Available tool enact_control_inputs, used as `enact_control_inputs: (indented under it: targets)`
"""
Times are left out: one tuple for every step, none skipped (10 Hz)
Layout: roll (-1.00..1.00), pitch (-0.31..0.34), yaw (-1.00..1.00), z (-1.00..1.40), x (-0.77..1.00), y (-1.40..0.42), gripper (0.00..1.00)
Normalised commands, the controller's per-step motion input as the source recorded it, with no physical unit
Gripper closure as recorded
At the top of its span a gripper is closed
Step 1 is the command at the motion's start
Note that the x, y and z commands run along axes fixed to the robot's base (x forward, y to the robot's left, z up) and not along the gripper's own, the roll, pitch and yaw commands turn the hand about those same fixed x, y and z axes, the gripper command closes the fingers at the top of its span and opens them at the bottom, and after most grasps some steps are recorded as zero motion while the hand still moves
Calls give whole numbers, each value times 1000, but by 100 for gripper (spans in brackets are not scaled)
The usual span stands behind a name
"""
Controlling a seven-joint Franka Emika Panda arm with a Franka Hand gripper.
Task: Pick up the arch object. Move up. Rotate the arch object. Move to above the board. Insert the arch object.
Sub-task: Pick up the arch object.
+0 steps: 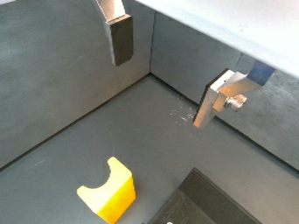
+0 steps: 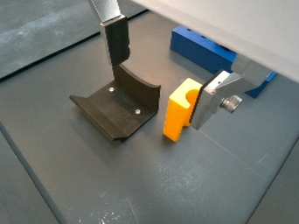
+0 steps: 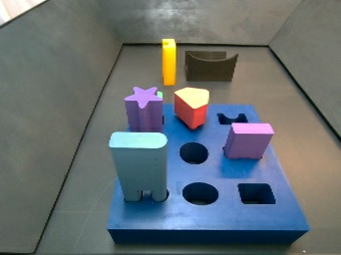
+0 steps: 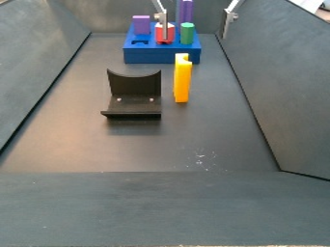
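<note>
The arch object [image 3: 168, 60] is a tall yellow-orange block standing upright on the grey floor, right beside the fixture [image 3: 210, 66]. It also shows in the other side view [image 4: 182, 77] and in both wrist views [image 1: 107, 192] [image 2: 179, 109]. The dark-blue board [image 3: 213, 217] lies apart from it, also seen in a side view [image 4: 142, 48] and a wrist view [image 2: 216, 54]. My gripper [image 2: 163, 74] is open and empty, well above the floor; the arch object lies below, near one finger. It also shows in the other wrist view [image 1: 163, 74].
The board carries a light-blue two-legged block [image 3: 139, 164], a purple star block [image 3: 144, 108], a red block [image 3: 192, 108] and a purple square block [image 3: 249, 139], with several open holes [image 3: 194, 153]. Grey walls [image 3: 80, 110] close in the floor on both sides.
</note>
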Motion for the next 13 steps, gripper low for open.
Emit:
enact_control_inputs:
  targets:
    - [0,-6,0,-3,37,0,0]
    - [13,-71,263,-329,100,-363,0]
    - [113,-41,363,-377,123,-640,0]
    - [107,-80,383,-391,40,-657,0]
    - [116,-89,397,-483,29,-643,0]
    - [146,-107,371,-643,0,-603,0]
    - [117,-159,171,-843,0,-351,0]
    - [81,-200,46,-837,0,-334,0]
    - [50,-209,17,-831,0,-269,0]
    - [59,-184,0,-840,0,-157,0]
    - [69,-171,0,-811,0,-129,0]
    - [47,-124,0,-623,-171,-3,0]
    - [21,-76,0,-429,-177,0,0]
